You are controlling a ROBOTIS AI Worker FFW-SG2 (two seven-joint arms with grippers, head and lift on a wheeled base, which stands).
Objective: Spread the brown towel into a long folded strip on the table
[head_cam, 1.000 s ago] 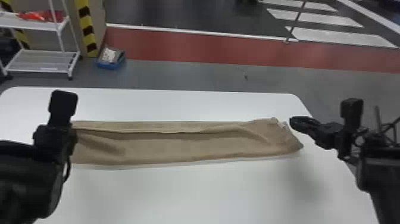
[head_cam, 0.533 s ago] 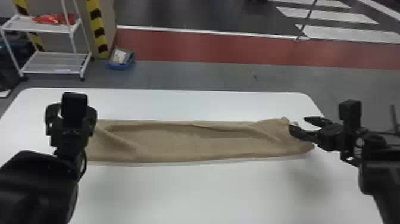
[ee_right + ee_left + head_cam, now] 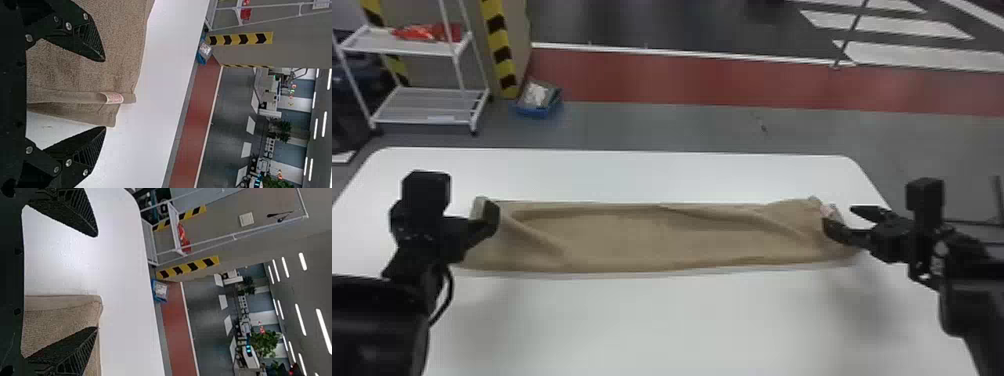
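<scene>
Released, with its two black fingers spread wide, the left tool (image 3: 469,225) is at one end of the brown towel (image 3: 642,240). In the left wrist view one finger overlaps the towel in the picture, while the other is well apart from it, over the white worktop (image 3: 657,325). Part of the towel's end shows between the two fingers; whether either touches the cloth, I cannot tell.

Also released, the right tool (image 3: 839,217) is at the towel's opposite end, its fingers parted and closed on nothing. One finger overlaps the cloth in the right wrist view, and the other is just beside the towel's edge. Between them runs a narrow folded edge (image 3: 66,96) with a small label (image 3: 114,98), pale with reddish print, near its end.

From the left tool across to the right tool, the towel lies as a long strip on the worktop. Slanting creases cross it near each tool, and a long fold runs along the side farther from the robot. A thin pale border shows beneath the opposite long side.

Beyond the left tool, past the worktop, stands a white rack (image 3: 429,120) with red items (image 3: 429,32) on its upper shelf. Near the rack, a blue bin (image 3: 534,111) is on the floor.
</scene>
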